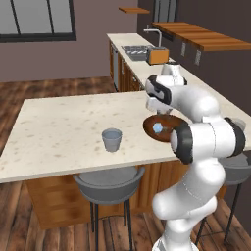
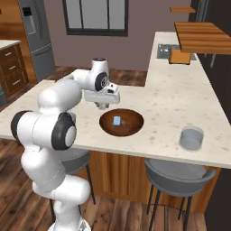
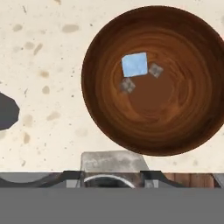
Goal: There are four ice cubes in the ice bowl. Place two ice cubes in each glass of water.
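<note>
Home kitchen: island counter [image 1: 59, 132], stools [image 1: 109, 184], fridge [image 2: 37, 36], sink [image 1: 136, 50].

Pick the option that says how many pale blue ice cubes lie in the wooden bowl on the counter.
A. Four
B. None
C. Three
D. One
D: the hand view shows a single pale blue ice cube on the floor of the wooden ice bowl, with only two small grey specks beside it; both base views also show one cube there.
</note>
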You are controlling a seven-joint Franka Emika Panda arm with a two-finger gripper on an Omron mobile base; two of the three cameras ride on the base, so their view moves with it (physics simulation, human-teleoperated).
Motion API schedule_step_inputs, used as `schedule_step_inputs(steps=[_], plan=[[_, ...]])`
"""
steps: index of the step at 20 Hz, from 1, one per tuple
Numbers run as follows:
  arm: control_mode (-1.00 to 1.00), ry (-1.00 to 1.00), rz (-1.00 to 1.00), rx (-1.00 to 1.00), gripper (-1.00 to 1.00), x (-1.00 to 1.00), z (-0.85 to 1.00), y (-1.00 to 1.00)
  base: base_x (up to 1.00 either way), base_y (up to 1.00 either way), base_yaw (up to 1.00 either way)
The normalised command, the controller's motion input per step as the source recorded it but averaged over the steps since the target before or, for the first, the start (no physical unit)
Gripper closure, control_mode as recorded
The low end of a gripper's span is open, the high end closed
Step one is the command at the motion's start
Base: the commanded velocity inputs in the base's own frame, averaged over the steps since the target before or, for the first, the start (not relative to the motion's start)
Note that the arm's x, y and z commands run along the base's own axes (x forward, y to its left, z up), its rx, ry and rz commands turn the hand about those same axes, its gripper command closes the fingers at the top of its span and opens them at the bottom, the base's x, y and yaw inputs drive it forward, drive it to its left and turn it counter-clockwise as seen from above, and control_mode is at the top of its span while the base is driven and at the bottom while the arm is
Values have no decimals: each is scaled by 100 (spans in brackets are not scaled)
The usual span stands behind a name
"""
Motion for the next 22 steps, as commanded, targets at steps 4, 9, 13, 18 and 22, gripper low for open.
schedule_step_inputs(steps=[4, 9, 13, 18, 22], plan=[[-100, -23, -8, 0, 100, 0, 16, 100, 0, 0, 0], [-100, -6, -10, 0, 100, 0, 0, 100, 0, 0, 0], [-100, 0, -12, 0, 100, 9, -1, 100, 0, 0, 0], [-100, -1, -17, 3, 100, 15, -15, 100, 0, 0, 0], [-100, 15, -7, 12, 100, 33, -32, 84, 0, 0, 0]])
